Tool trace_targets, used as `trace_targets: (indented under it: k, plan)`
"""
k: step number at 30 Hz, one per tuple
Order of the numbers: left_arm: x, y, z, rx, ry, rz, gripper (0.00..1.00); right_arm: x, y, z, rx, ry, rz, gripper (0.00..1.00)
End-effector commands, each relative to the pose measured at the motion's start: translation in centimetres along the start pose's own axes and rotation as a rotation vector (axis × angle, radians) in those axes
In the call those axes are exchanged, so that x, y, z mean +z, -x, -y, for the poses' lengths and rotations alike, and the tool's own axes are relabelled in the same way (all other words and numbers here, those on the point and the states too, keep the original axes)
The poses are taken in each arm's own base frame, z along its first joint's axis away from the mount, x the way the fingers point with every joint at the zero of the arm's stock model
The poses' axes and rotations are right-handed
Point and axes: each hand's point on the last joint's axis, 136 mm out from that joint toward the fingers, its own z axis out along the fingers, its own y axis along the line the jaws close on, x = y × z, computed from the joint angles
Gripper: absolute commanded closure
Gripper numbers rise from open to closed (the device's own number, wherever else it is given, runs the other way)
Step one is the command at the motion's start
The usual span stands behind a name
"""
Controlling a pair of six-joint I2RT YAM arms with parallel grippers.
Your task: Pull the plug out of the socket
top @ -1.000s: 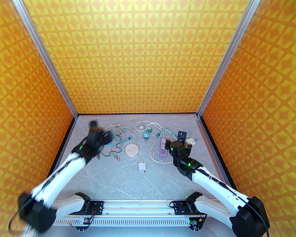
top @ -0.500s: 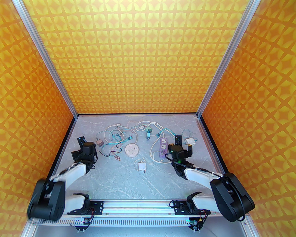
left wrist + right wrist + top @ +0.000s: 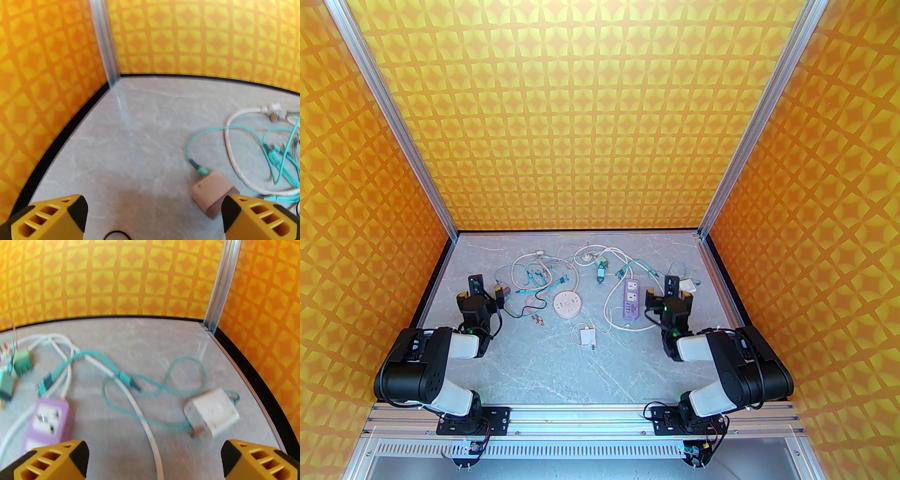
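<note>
Right gripper (image 3: 154, 451) low over table (image 3: 562, 356), jaws spread wide, holding nothing. White plug (image 3: 212, 415) lies loose on table just ahead of its right finger, teal cable (image 3: 150, 390) attached. Purple power strip (image 3: 49, 420) just ahead of left finger, well apart from plug. Left gripper (image 3: 152, 211) also spread wide, empty; pink adapter (image 3: 212, 191) touching or just beside its right finger.

Nothing legible anywhere — only faint dark marks on the face of the lilac rectangular plastic power strip (image 3: 48, 425) and on the white cube-shaped plastic charger (image 3: 212, 415), too blurred to make out as letters or numbers.
</note>
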Motion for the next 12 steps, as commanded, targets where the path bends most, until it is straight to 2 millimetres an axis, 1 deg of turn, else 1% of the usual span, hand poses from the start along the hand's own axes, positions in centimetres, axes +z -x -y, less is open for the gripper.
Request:
trace_targets:
  k: [1, 2, 12]
  plan:
    - [0.48, 1.27, 0.36, -0.023, -0.039, 0.028, 0.01, 0.38, 0.52, -0.16, 0.028, 0.010, 0.004, 0.01]
    - [0.42, 1.47, 0.34, -0.021, -0.039, 0.048, 0.01, 0.32, 0.45, -0.17, 0.030, 0.012, -0.003, 0.01]
    - [0.45, 1.41, 0.37, -0.020, -0.039, 0.041, 0.01, 0.38, 0.50, -0.28, 0.030, 0.016, -0.007, 0.01]
